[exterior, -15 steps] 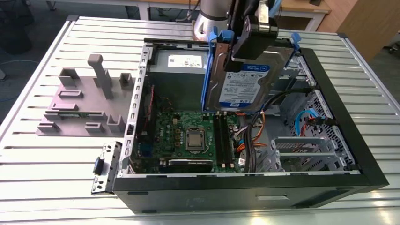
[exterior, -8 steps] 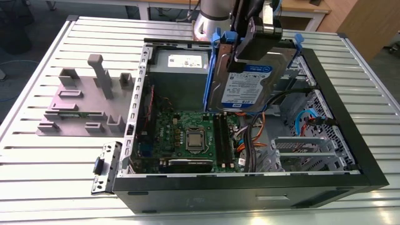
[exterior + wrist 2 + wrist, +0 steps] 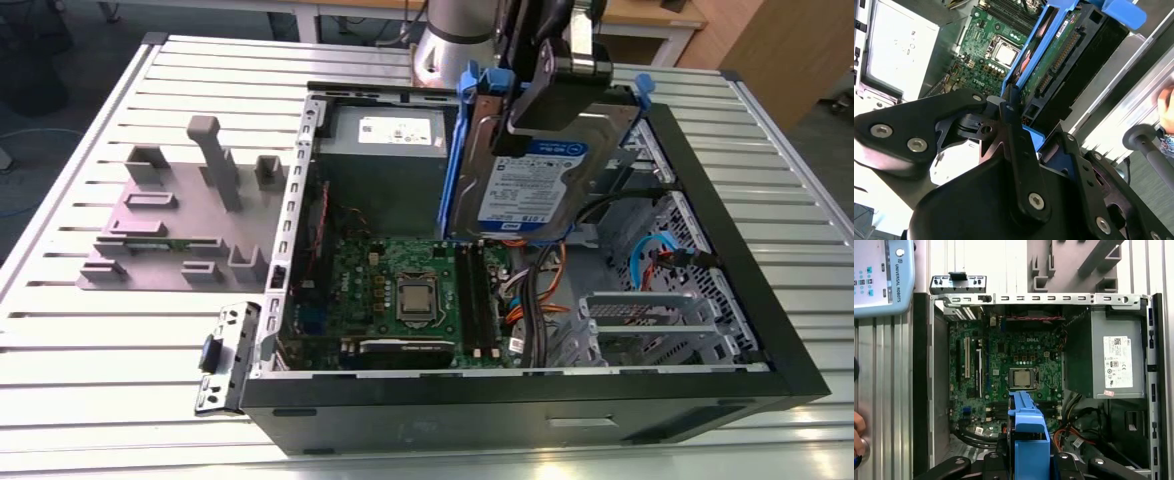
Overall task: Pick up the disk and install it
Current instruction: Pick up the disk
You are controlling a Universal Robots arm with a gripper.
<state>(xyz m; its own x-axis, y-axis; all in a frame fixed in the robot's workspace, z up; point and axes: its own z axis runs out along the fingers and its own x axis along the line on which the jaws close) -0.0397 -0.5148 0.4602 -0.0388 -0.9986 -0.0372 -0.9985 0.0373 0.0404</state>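
Ribbed aluminium counter (image 3: pixel 94 340) carries an open black computer case (image 3: pixel 801 350), lying on its side with the green motherboard (image 3: pixel 400 285) and grey power supply (image 3: pixel 384 160) exposed. Over the case's far half hangs the disk (image 3: pixel 534 190), standing nearly on edge in its blue caddy (image 3: pixel 1026 435), label towards the exterior view, its low end still well above the motherboard. The gripper (image 3: pixel 541 95) has its jaws clenched on the caddy's upper end (both wrist views show the blue frame between them). A grey fixture plate (image 3: pixel 174 225) lies on the counter, at the exterior view's left of the case.
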